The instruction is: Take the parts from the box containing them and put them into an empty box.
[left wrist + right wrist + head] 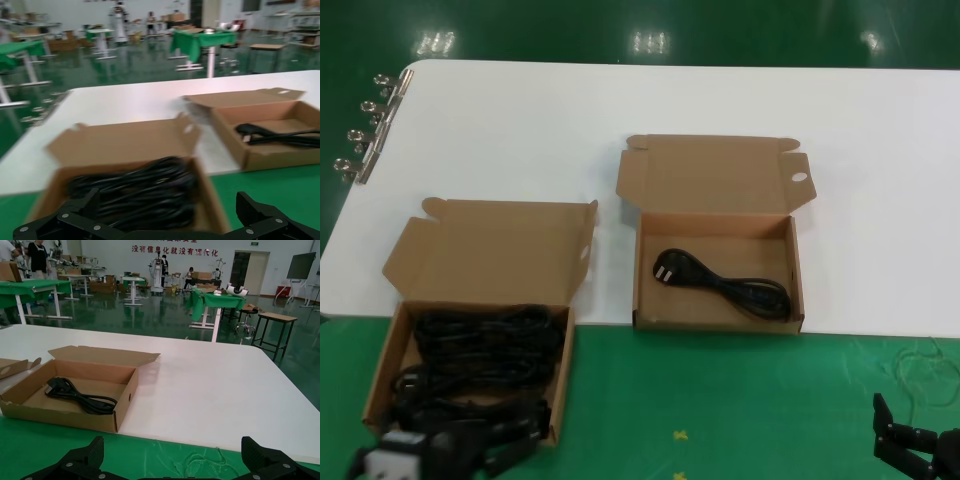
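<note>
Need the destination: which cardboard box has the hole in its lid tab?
The right-hand box, holding one power cord; the left box holds a heap.

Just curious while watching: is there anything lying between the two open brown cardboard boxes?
Nothing: the head view shows only bare white tabletop between the cord-filled box and the holed-flap box.

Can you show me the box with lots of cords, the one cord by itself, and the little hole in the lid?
full box (pixel 485 258), head view, lid flap
single cord (pixel 725 287), head view, cable middle
lid hole (pixel 799 178), head view, corner tab
</note>
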`<action>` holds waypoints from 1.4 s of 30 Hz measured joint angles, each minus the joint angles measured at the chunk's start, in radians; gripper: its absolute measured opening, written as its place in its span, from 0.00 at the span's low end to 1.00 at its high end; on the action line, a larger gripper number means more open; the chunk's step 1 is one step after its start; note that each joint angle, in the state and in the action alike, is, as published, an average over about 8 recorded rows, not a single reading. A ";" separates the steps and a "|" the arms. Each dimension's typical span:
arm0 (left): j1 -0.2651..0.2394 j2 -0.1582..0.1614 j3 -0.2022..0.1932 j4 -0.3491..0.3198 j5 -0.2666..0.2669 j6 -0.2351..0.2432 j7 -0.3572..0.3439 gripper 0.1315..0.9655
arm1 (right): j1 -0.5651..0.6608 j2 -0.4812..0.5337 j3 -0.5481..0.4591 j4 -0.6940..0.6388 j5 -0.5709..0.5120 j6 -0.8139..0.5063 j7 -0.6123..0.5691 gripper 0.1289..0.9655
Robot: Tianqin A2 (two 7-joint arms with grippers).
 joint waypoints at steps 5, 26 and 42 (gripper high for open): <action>0.055 -0.010 -0.040 -0.042 -0.010 -0.025 -0.007 1.00 | 0.000 0.000 0.000 0.000 0.000 0.000 0.000 1.00; 0.072 -0.014 -0.053 -0.055 -0.013 -0.032 -0.009 1.00 | 0.000 0.000 0.000 0.000 0.000 0.000 0.000 1.00; 0.090 -0.017 -0.066 -0.068 -0.016 -0.041 -0.011 1.00 | 0.000 0.000 0.000 0.000 0.000 0.000 0.000 1.00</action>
